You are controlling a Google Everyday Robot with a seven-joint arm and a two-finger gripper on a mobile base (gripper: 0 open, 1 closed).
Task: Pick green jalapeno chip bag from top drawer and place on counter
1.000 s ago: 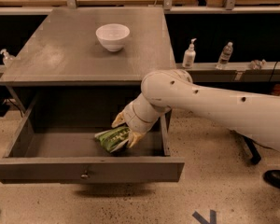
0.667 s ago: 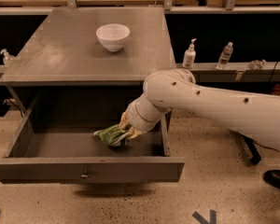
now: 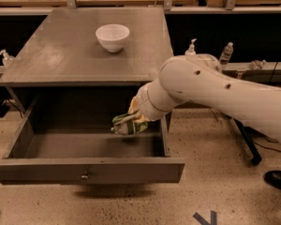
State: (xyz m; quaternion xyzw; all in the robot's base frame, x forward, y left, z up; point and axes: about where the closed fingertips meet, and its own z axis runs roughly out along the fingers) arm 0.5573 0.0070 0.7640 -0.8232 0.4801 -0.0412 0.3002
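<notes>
Whereas it sat low on the drawer floor 0.7 s ago, the chip bag [image 3: 125,124] now hangs lifted above it, near the right wall of the open drawer [image 3: 84,170]. Its long axis runs approx left-right, free end pointing left. The gripper [image 3: 136,118] is clamped on its right end, below the counter [image 3: 75,60] w/ the bowl [image 3: 112,36].

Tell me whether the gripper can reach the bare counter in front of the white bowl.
Probably yes. The gripper holds the green jalapeno chip bag inside the top drawer, so it must rise past the edge of the counter; the surface before the white bowl is bare.
</notes>
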